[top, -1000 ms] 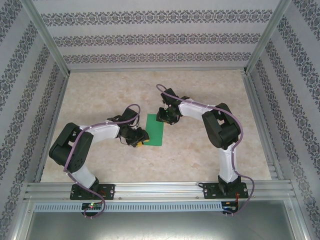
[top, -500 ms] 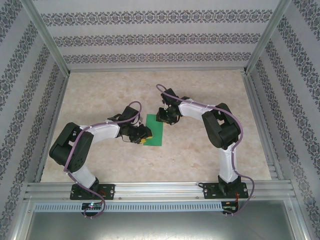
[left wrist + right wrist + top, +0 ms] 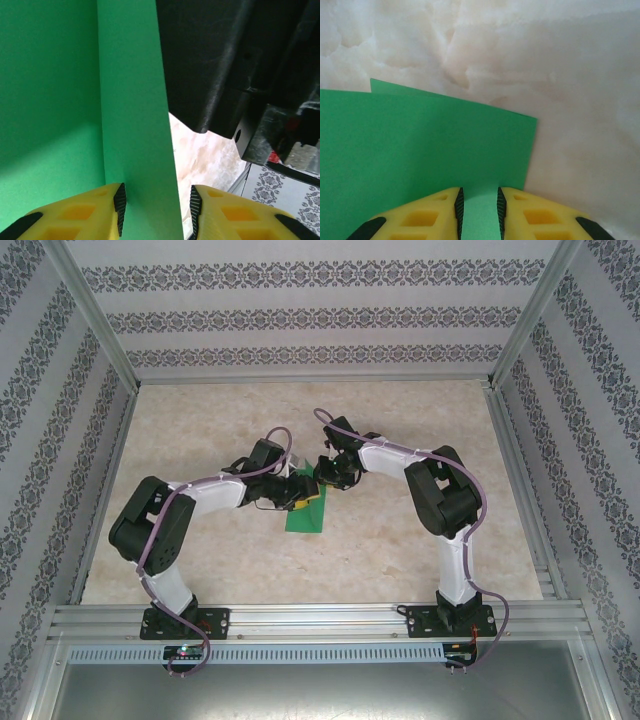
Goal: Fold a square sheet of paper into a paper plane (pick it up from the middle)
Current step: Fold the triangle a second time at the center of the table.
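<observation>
Near the middle of the worktop (image 3: 200, 560) lay the square sheet of paper (image 3: 305, 518), folded over on itself. My left tool (image 3: 156, 205) stood partly open astride a creased flap. My right tool (image 3: 480, 202), jaws narrowly apart, sat at the sheet's far edge.

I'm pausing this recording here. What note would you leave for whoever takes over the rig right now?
Tools: the left tool has its jaws apart, with its fingertips at the sheet of paper. No clear grip. The right tool has its jaws narrowly apart over the sheet's far edge. No grip is evident.
Things: the sheet lies on the table between both tools.
Done: two layers show, their edges slightly off, so at least one fold is made.
Left: there is no pointed nose or wings yet.
</observation>
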`<state>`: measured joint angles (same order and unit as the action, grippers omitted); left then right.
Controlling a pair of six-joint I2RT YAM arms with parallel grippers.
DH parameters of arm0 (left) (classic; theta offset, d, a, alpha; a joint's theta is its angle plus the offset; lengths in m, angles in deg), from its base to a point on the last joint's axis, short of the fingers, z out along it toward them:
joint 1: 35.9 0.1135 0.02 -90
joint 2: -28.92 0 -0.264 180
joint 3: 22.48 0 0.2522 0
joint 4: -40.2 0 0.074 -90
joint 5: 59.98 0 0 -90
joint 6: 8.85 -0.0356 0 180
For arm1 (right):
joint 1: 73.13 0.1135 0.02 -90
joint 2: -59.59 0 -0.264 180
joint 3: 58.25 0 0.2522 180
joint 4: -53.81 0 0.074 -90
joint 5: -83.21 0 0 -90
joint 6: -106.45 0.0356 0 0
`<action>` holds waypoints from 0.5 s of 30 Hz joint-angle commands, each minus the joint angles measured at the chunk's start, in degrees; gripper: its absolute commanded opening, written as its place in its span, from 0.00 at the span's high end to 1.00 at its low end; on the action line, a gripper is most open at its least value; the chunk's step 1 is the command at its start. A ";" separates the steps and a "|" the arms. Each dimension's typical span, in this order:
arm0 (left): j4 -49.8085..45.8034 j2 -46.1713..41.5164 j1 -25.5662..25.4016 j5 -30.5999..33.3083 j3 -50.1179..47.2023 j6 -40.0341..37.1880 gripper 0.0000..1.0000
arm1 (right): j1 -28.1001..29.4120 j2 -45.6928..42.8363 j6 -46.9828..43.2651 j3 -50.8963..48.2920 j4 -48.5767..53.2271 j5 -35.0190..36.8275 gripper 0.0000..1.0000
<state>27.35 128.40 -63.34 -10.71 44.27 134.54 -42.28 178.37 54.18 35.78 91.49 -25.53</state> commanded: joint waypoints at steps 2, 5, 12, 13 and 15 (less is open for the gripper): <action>-3.58 -0.92 -0.77 0.32 -0.97 -2.11 0.56 | -0.44 0.99 -0.37 -0.06 2.21 -0.50 0.73; -4.73 -2.94 -0.77 1.11 -4.14 -2.40 0.55 | -0.35 1.35 -0.38 -0.39 1.66 -0.66 0.73; -4.53 -8.87 -0.77 0.76 -10.23 -2.94 0.55 | -0.27 1.11 -1.07 -0.86 1.41 0.21 0.74; -4.34 -9.41 -0.77 0.81 -10.72 -2.93 0.57 | -0.27 0.81 -1.04 -1.09 1.23 0.12 0.74; -3.22 -9.71 -0.77 0.48 -11.18 -2.76 0.61 | -0.24 -0.07 -1.26 -1.73 0.37 -0.29 0.75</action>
<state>23.92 120.18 -63.34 -10.07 33.70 133.33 -42.28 178.37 53.90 35.61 91.27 -25.71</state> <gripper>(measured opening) 0.403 0.255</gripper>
